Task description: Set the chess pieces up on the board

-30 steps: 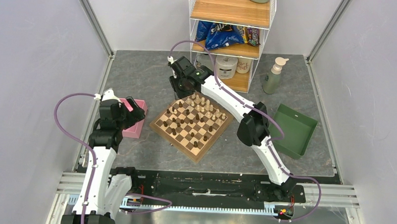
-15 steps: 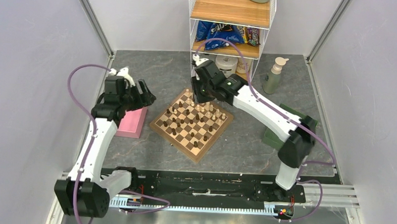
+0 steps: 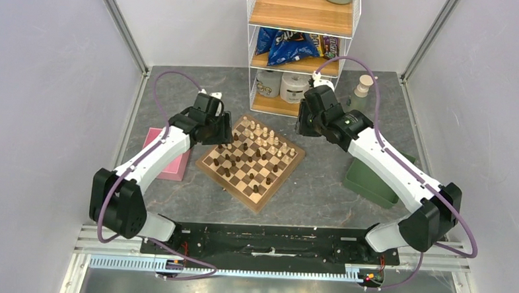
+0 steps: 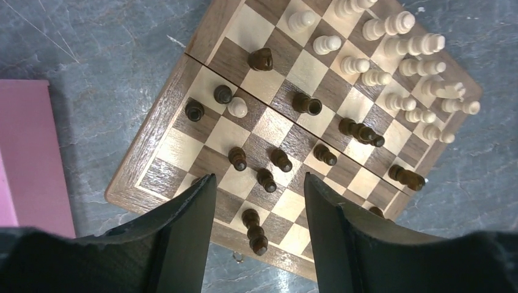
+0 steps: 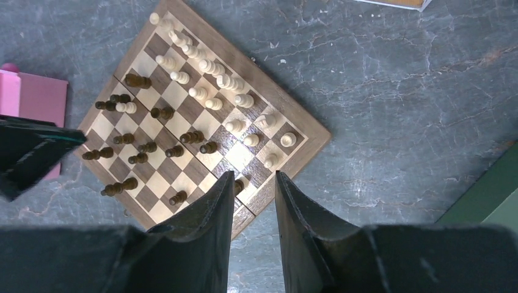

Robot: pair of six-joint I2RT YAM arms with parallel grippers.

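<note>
Both my grippers hang above the board, holding nothing.

At far left the pink box point(image 3: 176, 168) lies on the table point(image 3: 180, 90), just off the board's left corner. My left gripper point(image 4: 259, 177) hovers over the left side of the board point(image 4: 153, 128), its fingers parted with only air between them. Below it the dark pieces point(image 4: 266, 179) stand scattered over the squares. The board sits cornerwise mid-table, with the cream pieces point(image 4: 391, 61) bunched along its far right edge. My right gripper point(image 5: 253, 174) hangs by that edge, released, its fingers narrowly apart and empty. The green tray point(image 3: 361, 181) lies to the right, partly under my right arm.
</note>
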